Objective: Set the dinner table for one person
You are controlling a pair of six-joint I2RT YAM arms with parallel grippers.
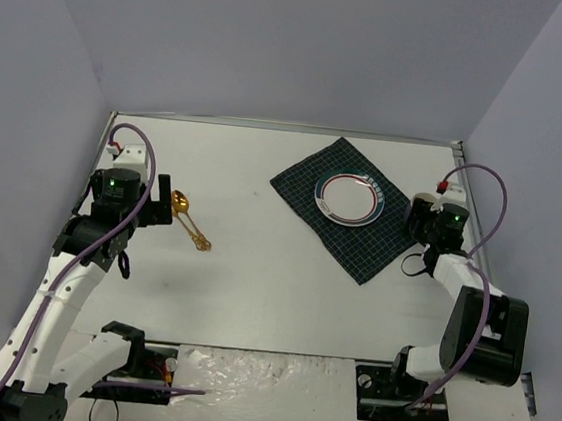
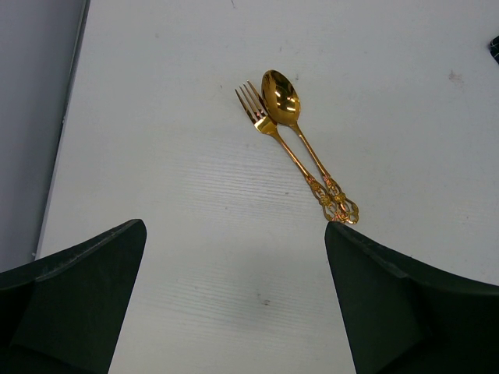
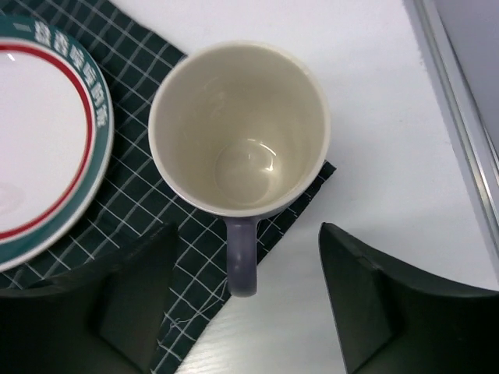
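Note:
The white dinner table [image 1: 281, 301] carries a dark green checked cloth [image 1: 358, 244] with a green-and-red-rimmed plate [image 1: 350, 199] on it. A purple mug [image 3: 242, 128] with a cream inside stands upright on the cloth's corner, beside the plate [image 3: 39, 132]. Its handle [image 3: 242, 265] points toward my right gripper [image 3: 245, 234], which is open, with its fingers apart on either side of the handle. A gold fork [image 2: 257, 117] and gold spoon [image 2: 281, 97] lie side by side on the table. My left gripper [image 2: 234, 234] is open and empty high above the table.
The table's right metal edge [image 3: 456, 117] runs close to the mug. Grey walls enclose the table on three sides. In the top view the right wrist [image 1: 445, 226] hides the mug, and the spoon [image 1: 179, 202] lies next to the left gripper [image 1: 164, 203].

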